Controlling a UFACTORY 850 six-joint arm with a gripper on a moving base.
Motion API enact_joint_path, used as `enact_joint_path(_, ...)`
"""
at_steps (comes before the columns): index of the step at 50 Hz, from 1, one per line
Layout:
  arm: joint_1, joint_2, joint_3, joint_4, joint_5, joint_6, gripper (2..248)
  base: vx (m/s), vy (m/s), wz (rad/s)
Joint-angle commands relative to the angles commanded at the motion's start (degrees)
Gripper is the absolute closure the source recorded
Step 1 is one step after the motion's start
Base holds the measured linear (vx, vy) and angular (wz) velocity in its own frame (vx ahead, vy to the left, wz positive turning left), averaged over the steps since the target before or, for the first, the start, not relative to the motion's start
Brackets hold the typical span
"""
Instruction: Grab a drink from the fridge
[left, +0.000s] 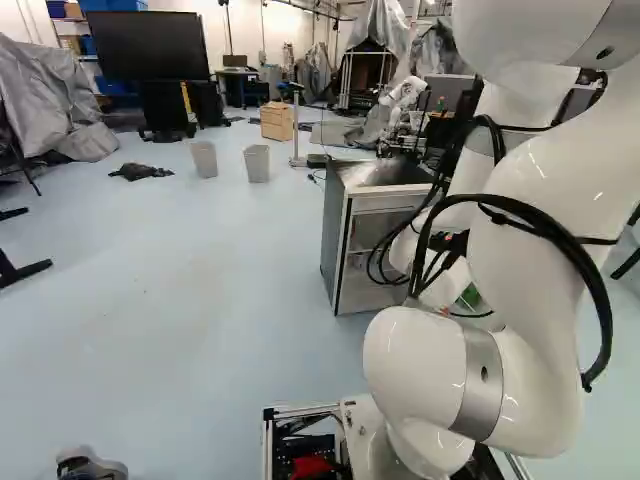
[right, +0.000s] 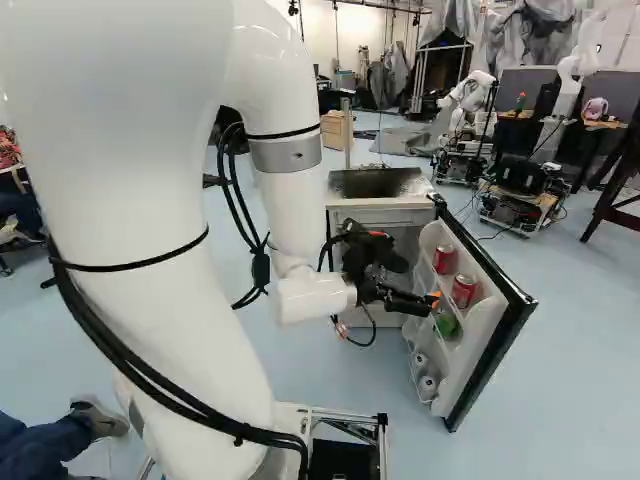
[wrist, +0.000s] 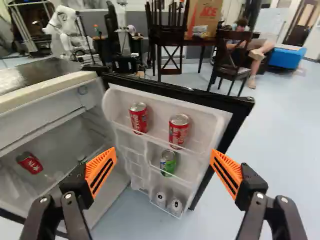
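The black gripper (right: 430, 303) is spread wide, room left between its orange pads (wrist: 101, 169); ahead, two red metal cans (wrist: 179, 132) are held in the black-edged white fridge door (wrist: 159, 115).

Left base view: wide black screen (left: 145, 45) at rear left; grey sheeting (left: 45, 95) to its left. Two pale bins, (left: 204, 160) and (left: 257, 165), upright and apart on the floor (left: 180, 280); crumpled dark cloth (left: 139, 172) near them. Wooden box (left: 276, 121) behind. Wrist view: cardboard box (wrist: 206, 15) on tabletop (wrist: 197, 42); dark chair (wrist: 234, 71) between tabletop and blue seat (wrist: 286, 57).
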Motion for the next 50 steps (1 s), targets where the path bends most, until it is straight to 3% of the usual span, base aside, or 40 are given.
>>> enact_joint_path(24, 0.18, -5.7, -2.8, -14.44, -1.48, 0.0, 3, 0.0, 0.0, 0.0)
enact_joint_path(50, -1.93, -13.99, -8.27, -30.13, -2.89, 0.0, 3, 0.0, 0.0, 0.0)
